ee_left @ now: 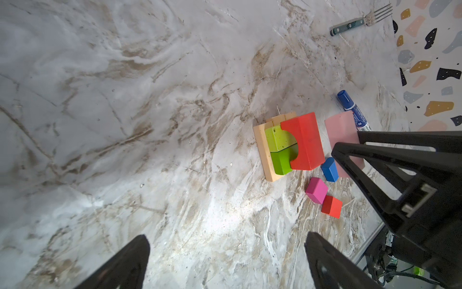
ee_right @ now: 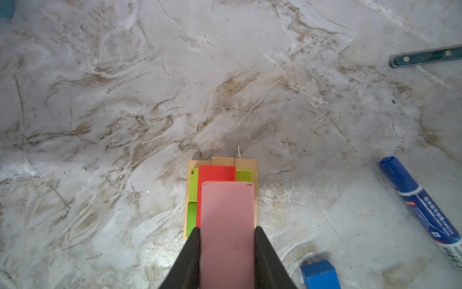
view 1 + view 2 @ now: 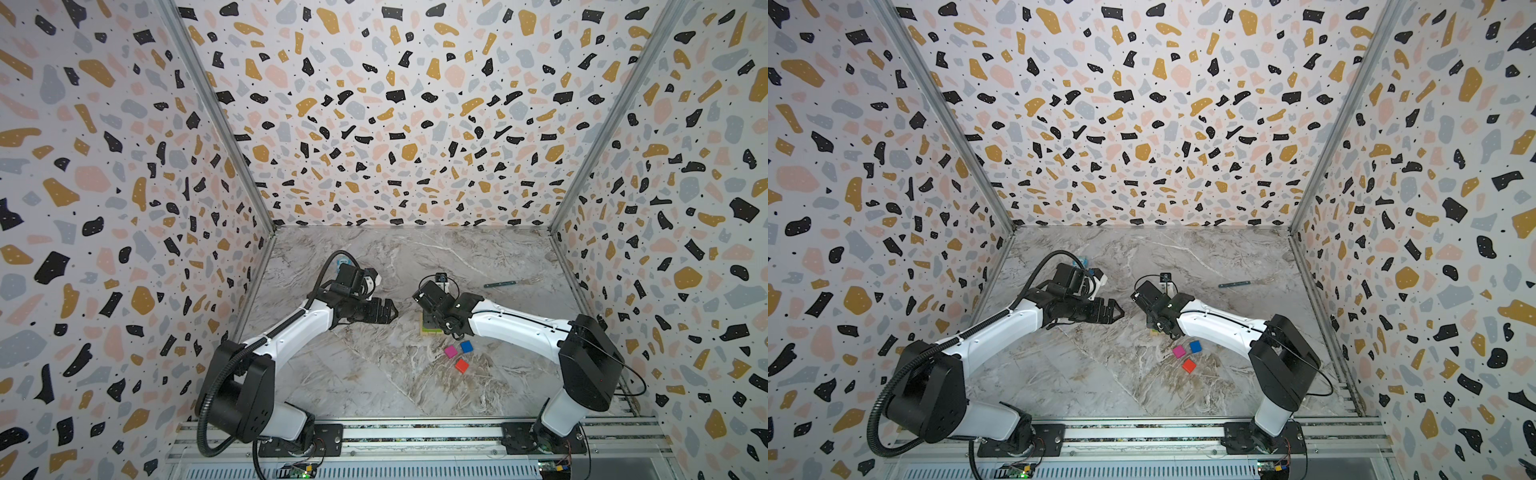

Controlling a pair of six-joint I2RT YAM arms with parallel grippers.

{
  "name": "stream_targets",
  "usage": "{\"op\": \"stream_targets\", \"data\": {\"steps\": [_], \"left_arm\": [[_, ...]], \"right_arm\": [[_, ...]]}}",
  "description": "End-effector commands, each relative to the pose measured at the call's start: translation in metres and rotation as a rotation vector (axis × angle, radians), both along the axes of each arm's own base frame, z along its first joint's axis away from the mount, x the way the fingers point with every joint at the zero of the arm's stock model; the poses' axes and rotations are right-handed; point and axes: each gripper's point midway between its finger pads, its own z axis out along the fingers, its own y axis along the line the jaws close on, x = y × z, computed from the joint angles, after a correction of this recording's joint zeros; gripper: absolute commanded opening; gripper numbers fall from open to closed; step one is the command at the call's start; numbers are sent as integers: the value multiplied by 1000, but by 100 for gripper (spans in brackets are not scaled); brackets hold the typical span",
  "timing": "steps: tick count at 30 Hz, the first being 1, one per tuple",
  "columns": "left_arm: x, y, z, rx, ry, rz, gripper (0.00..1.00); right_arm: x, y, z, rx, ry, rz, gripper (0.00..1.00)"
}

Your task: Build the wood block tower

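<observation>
1. The left claw (image 1: 227, 236) hangs over bare worktop (image 3: 365, 382) with its jaws spread wide and nothing between them. In both top views it sits left of the tower and apart from it.
2. The tower (image 1: 275, 150) stands near the middle of the worktop. In both top views it is mostly hidden under the right arm. Its tan base (image 1: 262, 155) is made of plain oblongs laid side by side, with two green blocks (image 1: 280, 142) lying side by side on them. A red block (image 1: 306, 142) with a half-round notch rests on the greens.
3. The right claw (image 2: 227, 229) is clamped on the pink block (image 2: 227, 207), one finger on each long side. The block is held flat over the tower, overlapping the red block in the right wrist view. Whether it touches the stack cannot be told.
4. Three cubes sit loose on the worktop, near the tower on the side toward the arm bases: the magenta cube (image 3: 450, 352), the blue cube (image 3: 466, 346) and the orange-red cube (image 3: 461, 365). They are close together.
5. A blue-capped marker pen (image 2: 420, 200) lies flat on the worktop, right of the tower.
6. Farther right and toward the back wall lies a fork (image 3: 505, 284) with a dark green handle.
</observation>
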Motion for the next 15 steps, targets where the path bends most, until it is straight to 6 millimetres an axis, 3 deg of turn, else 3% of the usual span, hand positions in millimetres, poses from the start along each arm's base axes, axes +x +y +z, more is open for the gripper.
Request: {"op": "stream_targets", "data": {"steps": [1, 15], "left_arm": [[1, 1, 6, -18, -30, -11, 98], [3, 4, 7, -25, -34, -6, 98]], "right_arm": [[7, 6, 11, -1, -26, 2, 25], [8, 11, 8, -10, -17, 9, 27]]}}
